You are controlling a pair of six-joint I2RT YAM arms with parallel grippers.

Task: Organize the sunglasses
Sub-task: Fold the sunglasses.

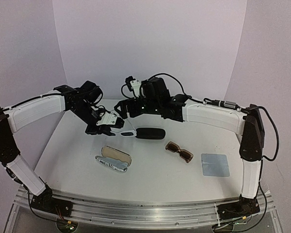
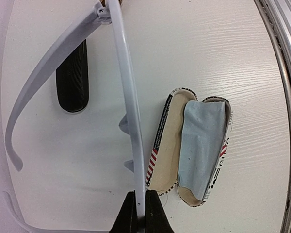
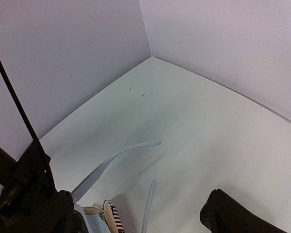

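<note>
Pinched tight at the bottom of my left wrist view, the left claw (image 2: pixel 137 213) is clamped on the front bar of the white-framed sunglasses (image 2: pixel 127 97), whose temples are swung open toward 8 o'clock. Beneath them on the white surface (image 2: pixel 242 58) the striped case (image 2: pixel 160 141) lies open, with a light-blue cloth (image 2: pixel 201 145) draped inside. A black case (image 2: pixel 72 77) lies shut at 10 o'clock of it.

From overhead, I see the white pair held at the 9 o'clock end of the black case, with the striped case at 7 o'clock of it. The brown sunglasses (image 1: pixel 178 152) lie on the surface at 4 o'clock of the black case, well apart from both claws. A second blue cloth (image 1: pixel 215 165) lies flat at 4 o'clock of the brown pair.

The right claw (image 3: pixel 138 204) hangs at 12 o'clock of the white pair, its fingers spread wide and gripping nothing. In its wrist view the white temples show in the gap between those fingers. I cannot tell how far the white pair clears the surface.
</note>
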